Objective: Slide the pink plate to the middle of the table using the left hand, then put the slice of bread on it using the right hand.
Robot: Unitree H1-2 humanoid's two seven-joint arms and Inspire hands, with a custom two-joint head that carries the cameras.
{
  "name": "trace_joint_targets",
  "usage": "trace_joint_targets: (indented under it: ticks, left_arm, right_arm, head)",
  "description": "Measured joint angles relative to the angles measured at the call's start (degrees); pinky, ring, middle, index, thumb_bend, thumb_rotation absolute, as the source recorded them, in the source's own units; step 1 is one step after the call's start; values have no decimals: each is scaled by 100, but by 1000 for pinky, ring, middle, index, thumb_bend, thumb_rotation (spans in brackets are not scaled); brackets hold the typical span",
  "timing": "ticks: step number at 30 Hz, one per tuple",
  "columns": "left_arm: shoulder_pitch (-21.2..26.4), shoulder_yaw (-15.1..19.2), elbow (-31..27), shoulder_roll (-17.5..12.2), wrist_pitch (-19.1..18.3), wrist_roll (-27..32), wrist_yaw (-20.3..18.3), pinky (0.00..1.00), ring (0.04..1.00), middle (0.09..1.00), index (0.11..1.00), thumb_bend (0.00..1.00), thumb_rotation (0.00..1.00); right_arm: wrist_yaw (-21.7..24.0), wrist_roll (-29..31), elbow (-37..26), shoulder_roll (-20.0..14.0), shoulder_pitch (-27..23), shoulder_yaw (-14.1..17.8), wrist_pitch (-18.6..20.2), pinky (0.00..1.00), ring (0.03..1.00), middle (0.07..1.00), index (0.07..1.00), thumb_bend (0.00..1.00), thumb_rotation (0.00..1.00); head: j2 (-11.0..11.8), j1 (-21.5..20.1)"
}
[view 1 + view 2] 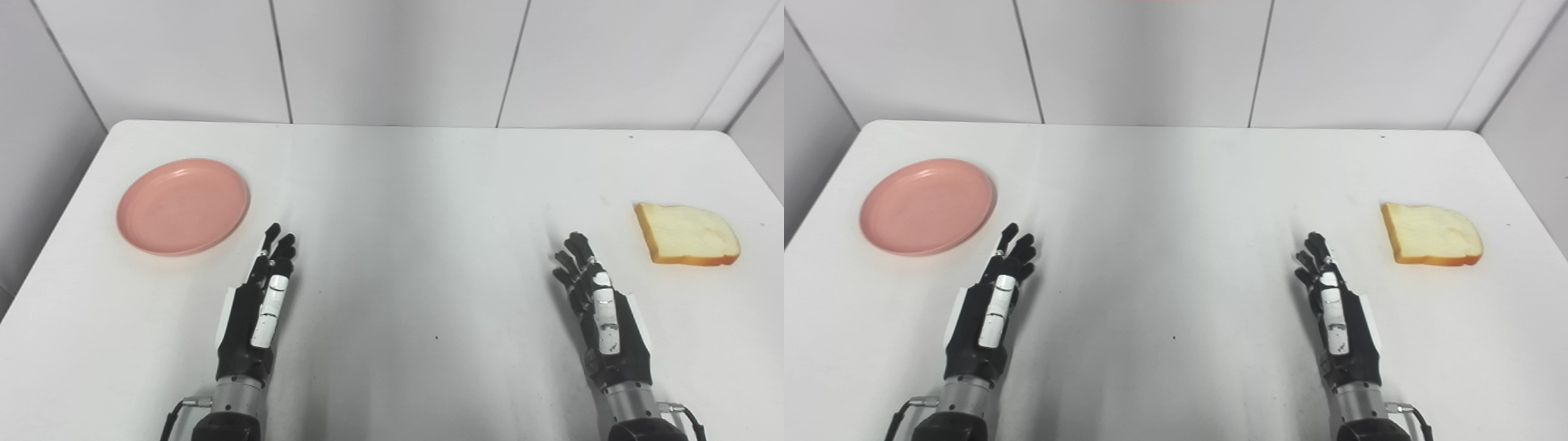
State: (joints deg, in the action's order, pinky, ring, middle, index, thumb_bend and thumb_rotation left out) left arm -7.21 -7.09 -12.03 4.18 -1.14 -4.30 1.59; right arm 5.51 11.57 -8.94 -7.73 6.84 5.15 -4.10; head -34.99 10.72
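A round pink plate lies empty on the left side of the white table. A slice of bread with a tan crust lies flat near the table's right edge. My left hand is open and empty, fingers stretched forward, just right of and nearer than the plate, not touching it. My right hand is open and empty, fingers stretched forward, left of and nearer than the bread, apart from it.
White wall panels stand behind the table's far edge. The table's left and right edges run close to the plate and the bread.
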Motion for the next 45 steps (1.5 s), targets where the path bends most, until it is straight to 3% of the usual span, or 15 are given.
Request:
trace_joint_targets:
  ticks: [14, 18, 20, 26, 40, 44, 45]
  left_arm:
    - [18, -113, 460, 132, 435, -254, 174, 948, 950, 942, 945, 576, 901]
    - [34, -113, 526, 136, 535, -262, 180, 958, 952, 943, 946, 540, 894]
    - [41, -113, 544, 136, 594, -261, 180, 958, 951, 943, 947, 523, 895]
    - [68, -111, 618, 136, 759, -262, 181, 953, 947, 942, 947, 494, 899]
    - [93, -73, 693, 138, 1049, -208, 181, 934, 944, 949, 951, 485, 905]
    - [55, 12, 556, 134, 916, -19, 174, 970, 935, 937, 933, 674, 939]
    - [29, 52, 452, 126, 819, 63, 171, 971, 935, 937, 932, 681, 940]
  right_arm:
    - [257, 195, 396, -91, -180, 107, -528, 961, 950, 971, 954, 808, 1000]
    - [264, 195, 454, -88, -205, 113, -554, 963, 947, 968, 952, 776, 1000]
    - [273, 199, 455, -88, -230, 113, -572, 961, 946, 967, 951, 776, 1000]
    - [271, 184, 476, -89, -268, 115, -587, 956, 942, 967, 953, 765, 1000]
    - [274, 164, 585, -84, -324, 130, -711, 960, 947, 974, 956, 764, 1000]
    - [270, 133, 582, -64, -325, 117, -770, 939, 931, 961, 951, 759, 1000]
    - [268, 112, 581, -57, -325, 111, -776, 938, 930, 960, 951, 758, 1000]
  head:
    - [572, 238]
    - [870, 247]
    - [871, 247]
    - [1178, 299]
    - [1231, 247]
    - [1231, 212]
    - [1231, 211]
